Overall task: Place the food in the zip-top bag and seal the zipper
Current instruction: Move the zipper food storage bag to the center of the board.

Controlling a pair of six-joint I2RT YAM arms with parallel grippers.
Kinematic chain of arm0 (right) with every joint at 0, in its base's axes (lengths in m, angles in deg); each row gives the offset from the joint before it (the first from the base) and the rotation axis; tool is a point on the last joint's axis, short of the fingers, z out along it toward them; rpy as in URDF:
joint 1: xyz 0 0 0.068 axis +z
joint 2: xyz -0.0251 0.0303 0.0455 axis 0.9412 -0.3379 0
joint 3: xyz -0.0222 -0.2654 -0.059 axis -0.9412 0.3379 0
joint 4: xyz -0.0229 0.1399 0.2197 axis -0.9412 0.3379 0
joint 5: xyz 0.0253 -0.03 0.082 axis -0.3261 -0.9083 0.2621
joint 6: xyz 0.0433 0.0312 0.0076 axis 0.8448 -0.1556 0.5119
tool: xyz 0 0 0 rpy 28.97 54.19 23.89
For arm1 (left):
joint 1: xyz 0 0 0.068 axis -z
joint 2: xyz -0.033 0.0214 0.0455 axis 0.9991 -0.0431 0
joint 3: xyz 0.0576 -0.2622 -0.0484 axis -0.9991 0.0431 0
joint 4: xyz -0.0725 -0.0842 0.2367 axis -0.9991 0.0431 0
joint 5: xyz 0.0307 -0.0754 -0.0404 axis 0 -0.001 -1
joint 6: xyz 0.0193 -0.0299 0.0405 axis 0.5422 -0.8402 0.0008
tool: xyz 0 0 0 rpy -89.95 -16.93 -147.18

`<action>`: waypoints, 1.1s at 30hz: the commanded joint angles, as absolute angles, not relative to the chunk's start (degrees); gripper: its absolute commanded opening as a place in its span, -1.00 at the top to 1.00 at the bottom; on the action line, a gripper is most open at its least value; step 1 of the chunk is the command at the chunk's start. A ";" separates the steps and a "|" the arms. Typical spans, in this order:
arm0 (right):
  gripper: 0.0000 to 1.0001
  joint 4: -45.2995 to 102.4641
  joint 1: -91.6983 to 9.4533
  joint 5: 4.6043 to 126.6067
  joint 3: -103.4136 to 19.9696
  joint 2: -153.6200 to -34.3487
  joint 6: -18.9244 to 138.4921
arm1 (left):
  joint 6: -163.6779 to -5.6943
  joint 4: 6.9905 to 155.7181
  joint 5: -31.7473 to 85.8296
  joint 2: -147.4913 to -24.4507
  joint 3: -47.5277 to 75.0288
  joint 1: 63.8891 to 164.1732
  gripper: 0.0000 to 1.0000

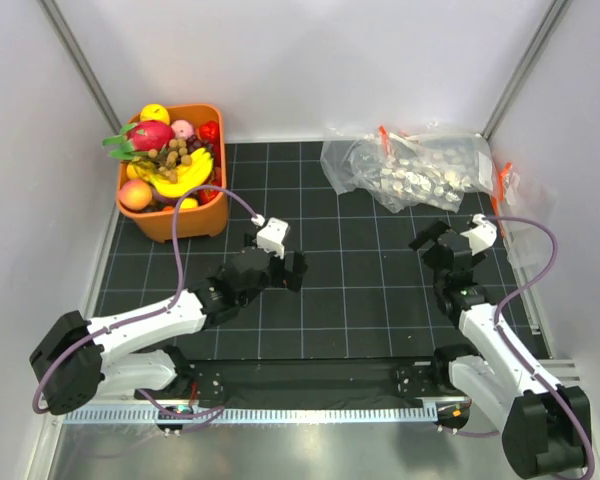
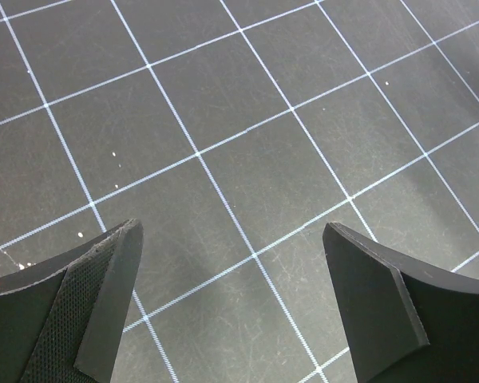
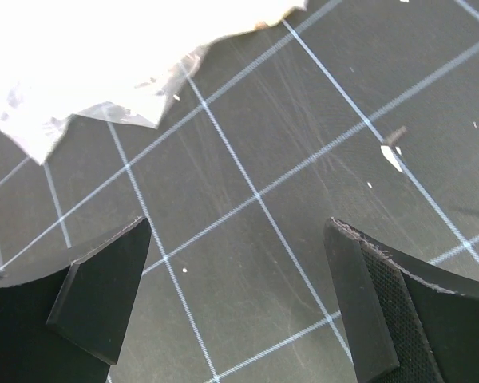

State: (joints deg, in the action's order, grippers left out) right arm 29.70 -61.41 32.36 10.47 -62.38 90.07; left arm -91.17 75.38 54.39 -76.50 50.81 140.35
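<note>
The toy food lies in an orange bin (image 1: 180,222) at the back left: a yellow banana bunch (image 1: 185,175), a cluster of small brown balls (image 1: 173,155) and a pink-orange peach (image 1: 135,194). The clear dotted zip-top bag (image 1: 410,168) lies crumpled at the back right; its edge shows overexposed in the right wrist view (image 3: 104,64). I cannot make out the zipper. My left gripper (image 1: 285,268) is open and empty over the mat's middle (image 2: 231,239). My right gripper (image 1: 435,245) is open and empty, just short of the bag (image 3: 239,231).
A magenta dragon fruit (image 1: 148,134), dark grapes, a yellow fruit and a red fruit also fill the bin. More clear plastic with orange tags (image 1: 507,185) lies at the right wall. White walls enclose the black gridded mat (image 1: 360,270).
</note>
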 commanded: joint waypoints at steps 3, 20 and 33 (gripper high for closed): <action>-0.94 23.68 -61.20 35.89 9.49 -60.97 84.97 | -90.95 72.12 55.69 -75.08 51.03 140.35 -0.99; -0.88 36.67 -61.55 40.85 -34.19 -109.37 79.25 | -91.48 73.26 55.43 -75.95 50.15 140.35 -1.00; -0.20 43.27 -61.99 36.52 -56.08 -130.50 75.47 | -91.65 73.44 54.73 -76.48 49.71 140.35 -1.00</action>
